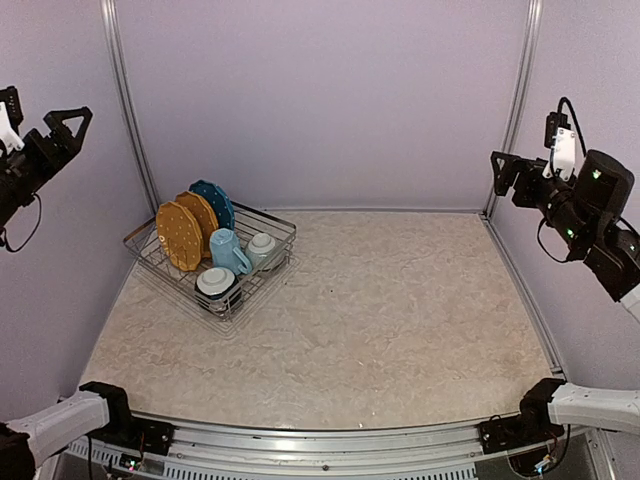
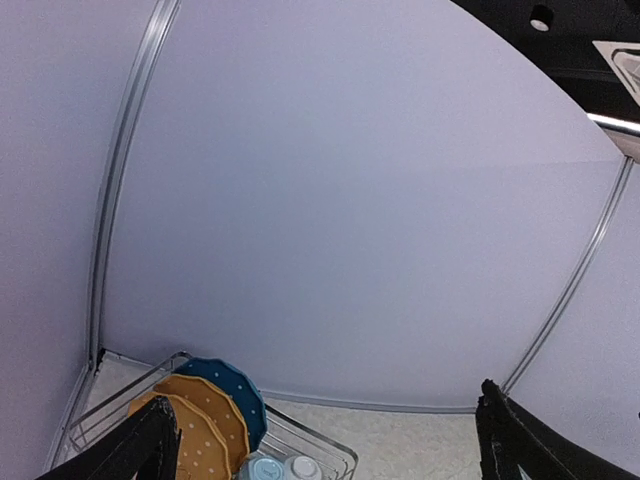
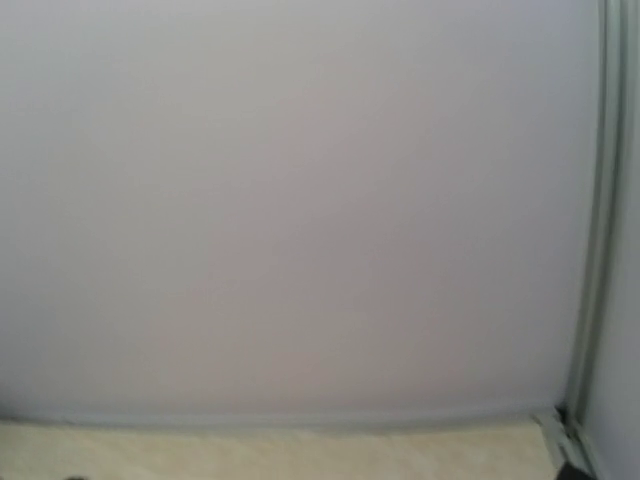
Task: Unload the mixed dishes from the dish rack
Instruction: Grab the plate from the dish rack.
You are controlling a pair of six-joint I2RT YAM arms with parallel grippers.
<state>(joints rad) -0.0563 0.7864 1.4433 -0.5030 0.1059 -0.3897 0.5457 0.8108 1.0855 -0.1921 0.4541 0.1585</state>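
Running off the left wrist view's bottom edge: dish rack [image 2: 325, 445], orange plates [image 2: 205, 425], mug [image 2: 262, 470]. Blurring across the right wrist view.

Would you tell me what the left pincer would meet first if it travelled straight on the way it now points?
Probably the back wall, well above the table; the open left pincer seems aimed above the dish rack, though depth is hard to judge.
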